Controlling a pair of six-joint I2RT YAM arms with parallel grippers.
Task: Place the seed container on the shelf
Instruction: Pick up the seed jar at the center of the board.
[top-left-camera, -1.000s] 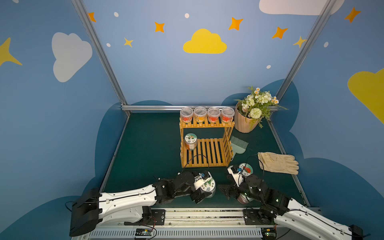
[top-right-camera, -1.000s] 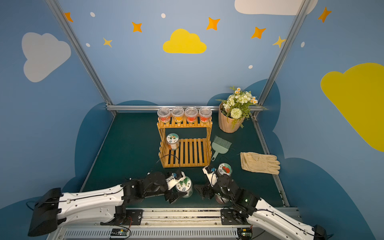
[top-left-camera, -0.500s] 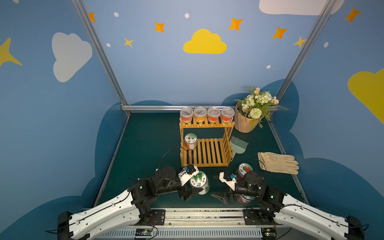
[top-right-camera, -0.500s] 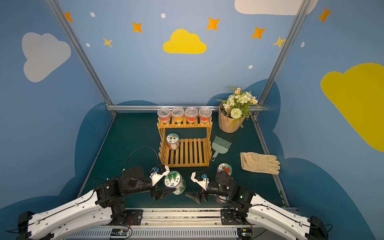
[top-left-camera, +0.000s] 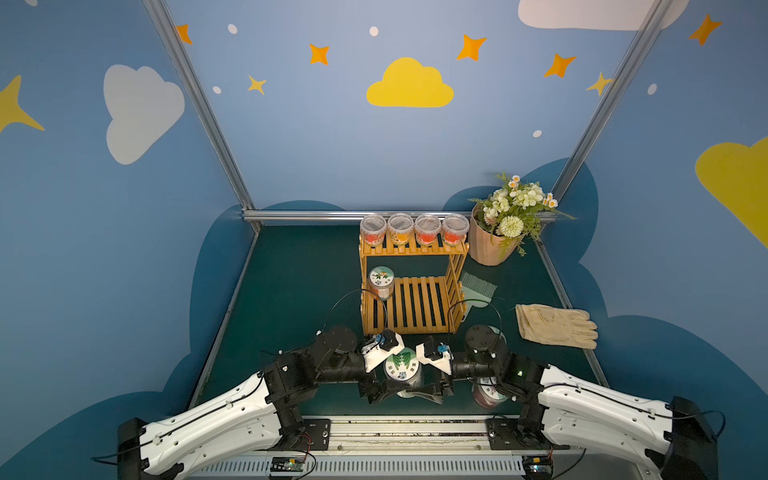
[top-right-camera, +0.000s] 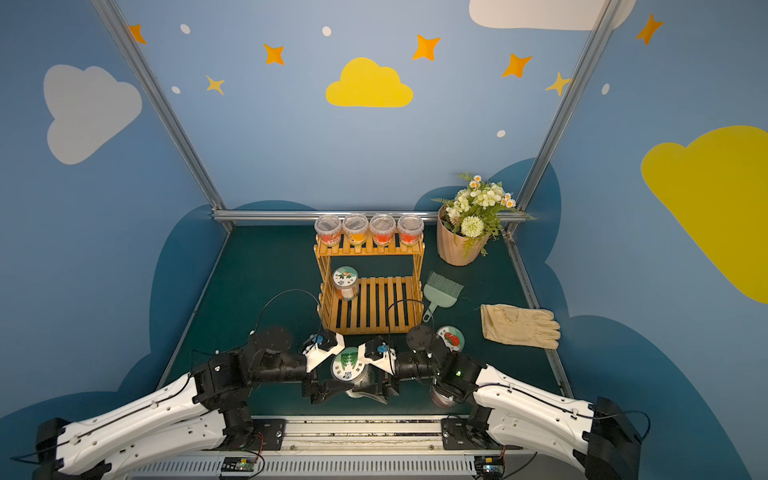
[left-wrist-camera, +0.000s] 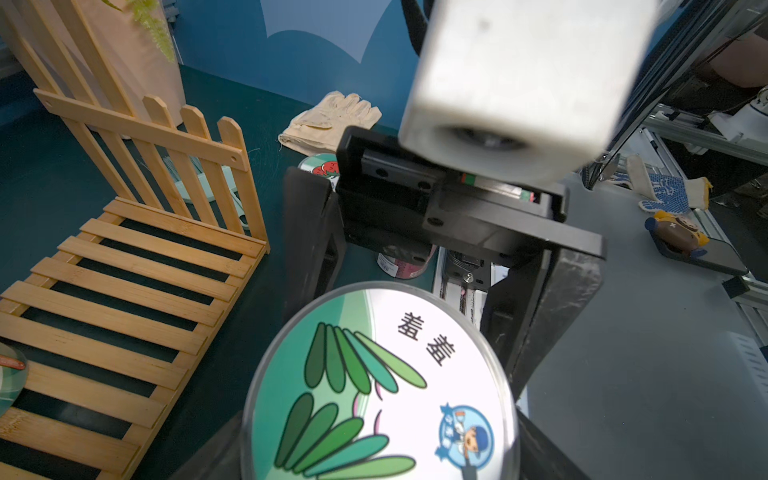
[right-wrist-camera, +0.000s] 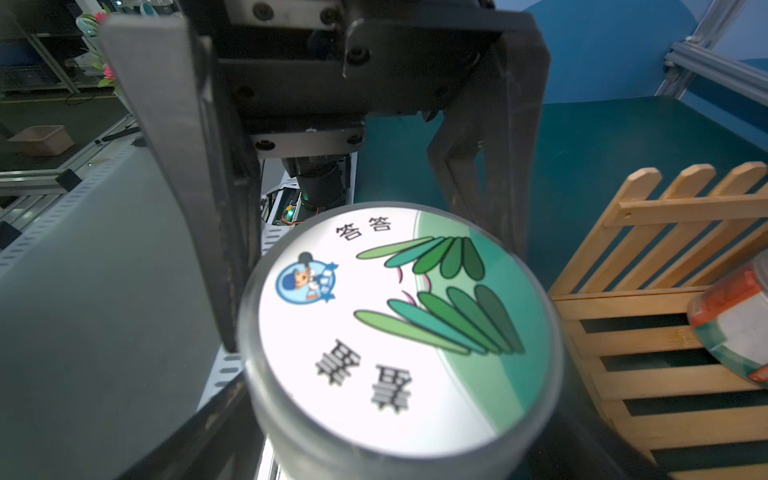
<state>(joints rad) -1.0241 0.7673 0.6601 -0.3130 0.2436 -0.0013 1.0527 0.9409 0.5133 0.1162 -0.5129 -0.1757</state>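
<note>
— Seed container (top-left-camera: 401, 368) lower centre in both top views, just short of the shelf (top-left-camera: 411, 307), between left gripper (top-left-camera: 388, 388) and right gripper (top-left-camera: 424, 390)
— Left wrist view: hard, smooth jar, likely light; right jaws spread wide around it
— Right wrist view: left gripper clamps its sides; whether the right presses, I cannot tell. Hold the wall, not the top

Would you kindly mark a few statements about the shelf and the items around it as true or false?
1. Four containers stand on the shelf's top tier. True.
2. The lower tier is empty. False: one jar stands at its left end.
3. The glove lies on the shelf. False: it lies on the table, right of the shelf.
4. The leaf-lidded seed container is not yet on the shelf. True.
5. The flowerpot has tipped over. False: it stands upright.
</note>
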